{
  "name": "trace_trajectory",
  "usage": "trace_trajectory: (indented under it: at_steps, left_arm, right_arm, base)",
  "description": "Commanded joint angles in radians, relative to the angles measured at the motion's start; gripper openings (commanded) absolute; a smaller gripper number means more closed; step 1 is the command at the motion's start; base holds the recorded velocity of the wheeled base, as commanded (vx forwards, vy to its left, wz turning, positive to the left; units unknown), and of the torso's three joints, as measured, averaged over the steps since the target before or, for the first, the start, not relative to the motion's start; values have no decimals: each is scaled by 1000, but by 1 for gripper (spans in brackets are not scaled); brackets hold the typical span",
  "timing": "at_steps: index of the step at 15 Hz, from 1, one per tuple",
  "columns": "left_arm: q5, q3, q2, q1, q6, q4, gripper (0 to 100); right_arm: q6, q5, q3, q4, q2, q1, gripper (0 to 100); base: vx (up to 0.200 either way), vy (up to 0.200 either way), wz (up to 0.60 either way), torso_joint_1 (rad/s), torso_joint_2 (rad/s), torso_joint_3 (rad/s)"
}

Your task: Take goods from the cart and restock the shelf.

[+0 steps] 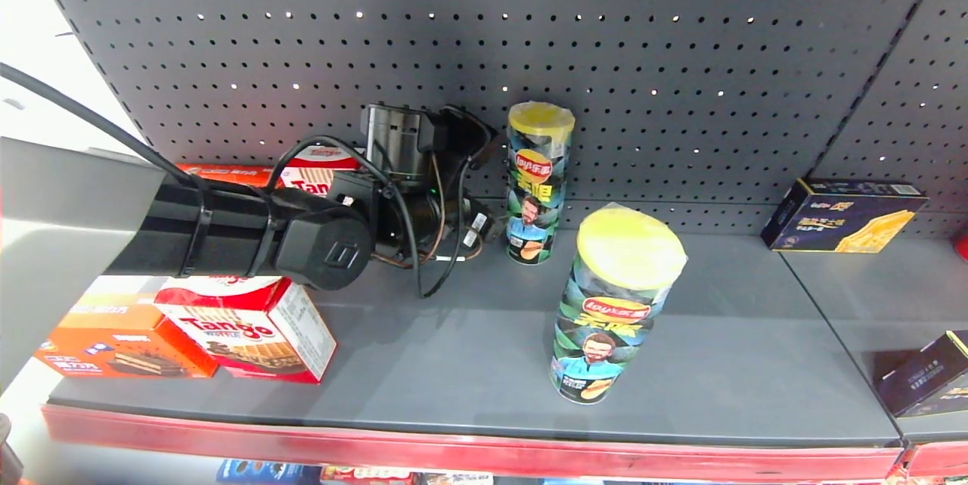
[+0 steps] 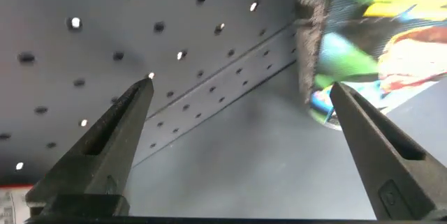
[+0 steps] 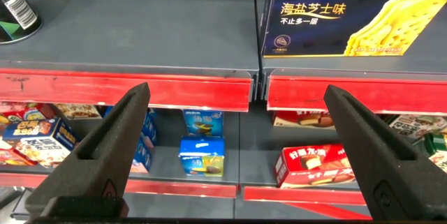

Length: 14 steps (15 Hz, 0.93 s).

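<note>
Two cans: tall cardboard chip cylinders with yellow plastic lids, rear can (image 1: 538, 182) and front can (image 1: 616, 303), both stood on the grey metal shelf (image 1: 454, 349); the front one sat nearer the shelf's lip than the rear can.
Axis: long axes vertical, lids up, printed faces outward.
Left gripper (image 2: 241, 88): spread apart, holding nothing, just beside the rear can.
Right gripper (image 3: 236, 90): spread wide, empty, well apart from the rear can, low before the shelf front.
Progress: two cans seemed placed; remaining cart stock could not be judged.
Neighbour: red-and-white cardboard wafer box (image 1: 257, 330), left of the rear can.
</note>
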Motion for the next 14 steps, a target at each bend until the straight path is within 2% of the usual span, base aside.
trace_trajectory:
  at_steps: [1, 3, 6, 8, 14]
  left_arm:
    - [9, 9, -12, 17, 5, -2, 100]
    - [23, 15, -11, 26, 8, -29, 100]
    - [72, 64, -3, 9, 8, -195, 100]
    - [86, 106, 9, -5, 8, -247, 100]
    - [89, 126, 24, -21, -9, -261, 100]
  right_arm:
    - [0, 0, 0, 0, 1, 0, 100]
    - [0, 0, 0, 0, 1, 2, 100]
    - [0, 0, 0, 0, 1, 0, 100]
    - [0, 0, 0, 0, 1, 0, 100]
    - [0, 0, 0, 0, 1, 0, 100]
  base:
    - [0, 0, 0, 0, 0, 0]
    - [0, 0, 0, 0, 0, 0]
    - [0, 0, 0, 0, 0, 0]
    - [0, 0, 0, 0, 0, 0]
    - [0, 0, 0, 0, 0, 0]
